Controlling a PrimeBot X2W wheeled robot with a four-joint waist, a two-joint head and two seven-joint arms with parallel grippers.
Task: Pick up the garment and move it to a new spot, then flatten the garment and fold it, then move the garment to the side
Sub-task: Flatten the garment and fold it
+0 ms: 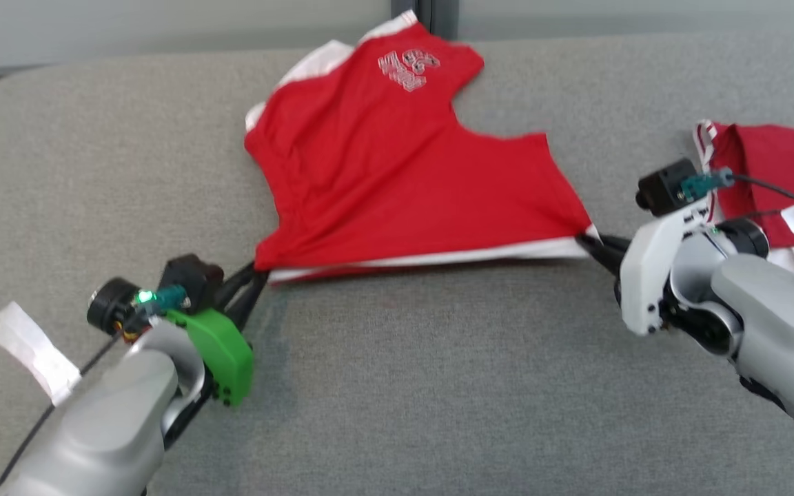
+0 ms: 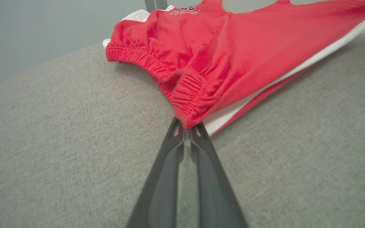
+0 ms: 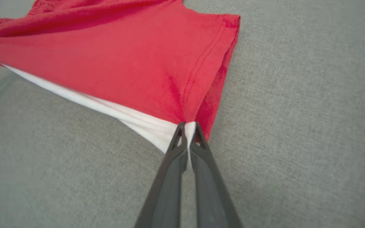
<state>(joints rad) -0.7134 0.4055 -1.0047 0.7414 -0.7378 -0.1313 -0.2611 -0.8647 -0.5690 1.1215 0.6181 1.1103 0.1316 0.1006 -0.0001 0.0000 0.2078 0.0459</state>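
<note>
1. Left claw (image 1: 259, 274), 8 o'clock, pinches the shorts' (image 1: 397, 179) waistband corner; a tug could slip it.
2. Right claw (image 1: 588, 242), 3 o'clock, pinches the hem corner; same risk.
3. Far end, 12 o'clock, lies rumpled; dragging may crease it.

High head, low wrists; common garment (image 1: 397, 179)

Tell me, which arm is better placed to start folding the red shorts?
Probably the right. The right pincer is shut on a leg hem corner of the shorts, a flat end to carry over; the left pincer anchors the bunched waistband.
</note>
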